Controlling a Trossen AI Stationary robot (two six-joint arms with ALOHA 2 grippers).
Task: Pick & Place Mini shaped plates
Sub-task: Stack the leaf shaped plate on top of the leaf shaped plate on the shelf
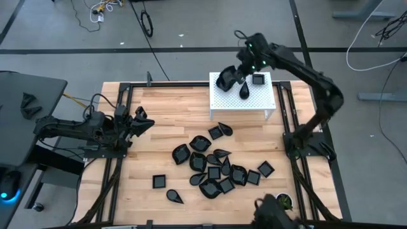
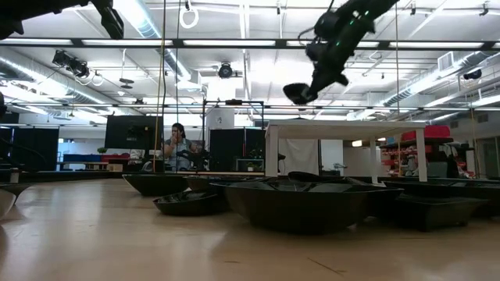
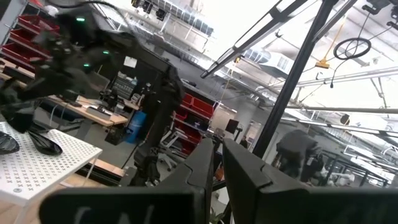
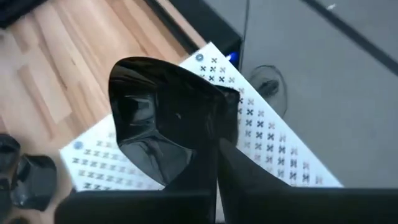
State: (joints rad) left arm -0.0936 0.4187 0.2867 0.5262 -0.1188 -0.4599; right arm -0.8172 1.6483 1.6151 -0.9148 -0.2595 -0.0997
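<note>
Hovering above the white perforated stand (image 1: 241, 102) at the far side of the table (image 1: 159, 127), the right end effector (image 1: 234, 77) pinches a rounded black mini plate (image 1: 225, 80) by its rim, fingers closed narrowly on it. In the right wrist view we see that plate (image 4: 161, 118) held tilted over the stand's cross-patterned top (image 4: 273, 155), clear of the surface. Two more plates already lie on the stand: a teardrop one (image 1: 244, 90) and a square one (image 1: 258, 79), set apart from each other.

We count most of the remaining mini plates in a loose heap (image 1: 216, 168) on the wooden table, in front of the stand, several overlapping. A square plate (image 1: 159, 181) and a teardrop plate (image 1: 173, 196) sit apart on the left of the heap.

The left end effector (image 1: 143, 121) waits at the left edge of the table, its fingers nearly together and holding nothing. From table height we see the held plate (image 2: 299, 93) hanging well above the stand's top (image 2: 344, 125).
</note>
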